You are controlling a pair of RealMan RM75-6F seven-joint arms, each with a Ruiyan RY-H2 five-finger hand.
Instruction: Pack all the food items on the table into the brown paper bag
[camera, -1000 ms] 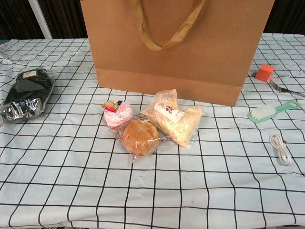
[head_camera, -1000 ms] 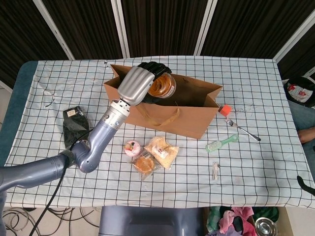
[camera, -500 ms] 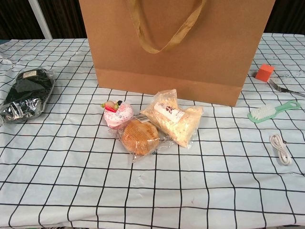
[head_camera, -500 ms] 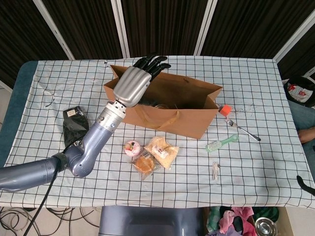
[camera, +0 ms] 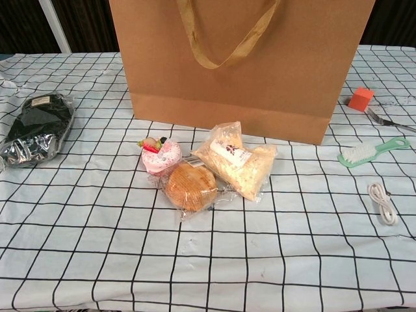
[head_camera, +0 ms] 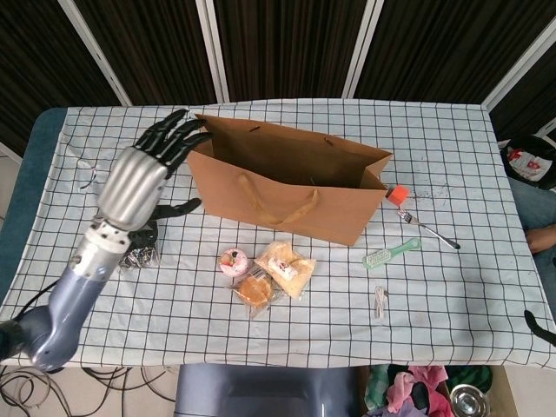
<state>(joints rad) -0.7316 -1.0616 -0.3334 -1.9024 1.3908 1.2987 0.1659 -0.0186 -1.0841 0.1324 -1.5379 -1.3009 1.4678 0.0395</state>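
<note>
The brown paper bag point(head_camera: 287, 178) stands open at the table's middle and fills the top of the chest view point(camera: 240, 65). What lies inside it is hidden. My left hand point(head_camera: 143, 178) hovers left of the bag with fingers spread and nothing in it, above a black foil packet point(head_camera: 139, 248). In front of the bag lie a pink heart-shaped cake point(camera: 160, 155), a wrapped round pastry point(camera: 190, 186) and a clear packet of pale crumbs point(camera: 234, 161). Of my right hand only a black finger shows, at the head view's right edge.
Right of the bag lie an orange block point(head_camera: 399, 194), a fork point(head_camera: 430, 230), a green brush point(head_camera: 391, 253) and a coiled white cable point(head_camera: 380, 302). The black packet point(camera: 36, 127) sits near the left table edge.
My left hand held an orange-filled jar over the bag, let it go inside, then drew back left and out of the bag, now empty.
</note>
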